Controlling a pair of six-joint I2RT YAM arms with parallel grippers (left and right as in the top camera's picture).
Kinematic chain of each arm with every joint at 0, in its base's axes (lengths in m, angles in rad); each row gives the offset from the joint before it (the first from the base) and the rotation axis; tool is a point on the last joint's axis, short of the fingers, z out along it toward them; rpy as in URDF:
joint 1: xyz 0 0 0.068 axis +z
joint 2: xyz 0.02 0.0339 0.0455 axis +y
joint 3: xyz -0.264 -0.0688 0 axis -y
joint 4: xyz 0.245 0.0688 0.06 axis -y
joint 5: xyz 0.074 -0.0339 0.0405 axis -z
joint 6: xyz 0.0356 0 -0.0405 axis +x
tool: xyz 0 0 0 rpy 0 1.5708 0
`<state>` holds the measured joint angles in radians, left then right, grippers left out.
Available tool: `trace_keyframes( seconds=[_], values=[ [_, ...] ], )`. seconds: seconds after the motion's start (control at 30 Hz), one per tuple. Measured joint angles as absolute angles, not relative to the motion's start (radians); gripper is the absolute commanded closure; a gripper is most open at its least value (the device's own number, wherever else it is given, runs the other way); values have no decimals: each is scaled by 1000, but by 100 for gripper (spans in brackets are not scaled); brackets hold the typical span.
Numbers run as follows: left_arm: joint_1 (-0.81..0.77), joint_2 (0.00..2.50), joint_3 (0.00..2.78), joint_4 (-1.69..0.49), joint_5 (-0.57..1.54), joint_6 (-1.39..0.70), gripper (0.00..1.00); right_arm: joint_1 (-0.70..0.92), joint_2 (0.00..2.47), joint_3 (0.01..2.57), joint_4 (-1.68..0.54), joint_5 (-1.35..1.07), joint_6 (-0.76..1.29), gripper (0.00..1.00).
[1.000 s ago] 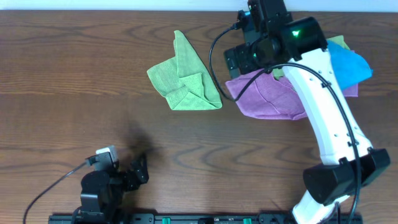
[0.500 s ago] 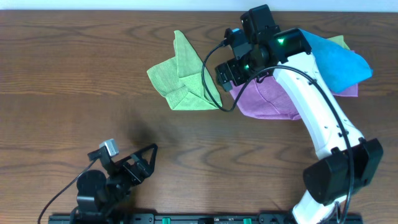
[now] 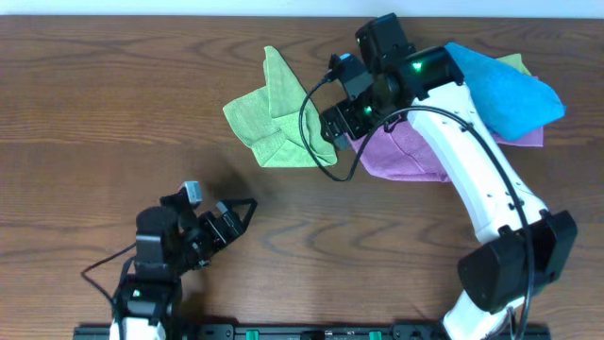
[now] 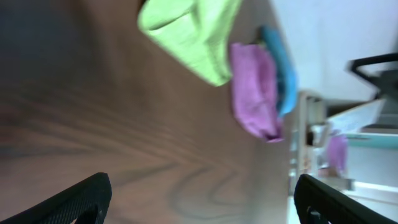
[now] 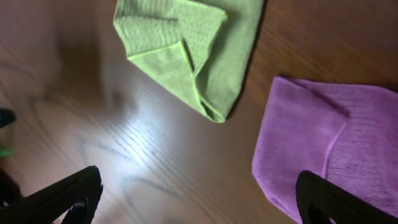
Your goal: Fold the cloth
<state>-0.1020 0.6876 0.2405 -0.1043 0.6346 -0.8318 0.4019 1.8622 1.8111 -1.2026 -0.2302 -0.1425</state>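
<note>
Right gripper (image 5: pixel 198 198) spread near cloth (image 5: pixel 186 43) — blue cloth (image 3: pixel 510 90) shows overhead, outside right wrist view; left gripper (image 3: pixel 231 219) spread.

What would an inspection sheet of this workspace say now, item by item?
Surface: wooden table, dark brown.
Job's things: lime-green cloth, rumpled, partly folded over, not held.
Clutter: purple cloth beside it, apart; blue cloth lying on the purple one.
Grippers: left gripper, jaws open, empty; right gripper, jaws open, empty, near the lime-green cloth.
Cables: black cable loops above the lime-green cloth.
Surroundings: blurred furniture beyond the table, too unclear to name.
</note>
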Motion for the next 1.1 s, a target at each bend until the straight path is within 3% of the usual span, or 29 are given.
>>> trace_keyframes(
  seconds=[0.2, 0.5, 0.9, 1.1],
  values=[
    [-138, 830, 366, -178, 576, -685, 5, 405, 1863, 1745, -1157, -245, -152, 1],
    [-272, 1016, 680, -391, 437, -556, 5, 417, 1866, 1631, -1003, -317, -150, 9],
    [-279, 1040, 700, -410, 304, -538, 4, 470, 2025, 1616, -922, -324, -139, 19],
    [-279, 1040, 700, -411, 139, -485, 5, 470, 2025, 1616, -795, -325, -138, 25]
  ],
)
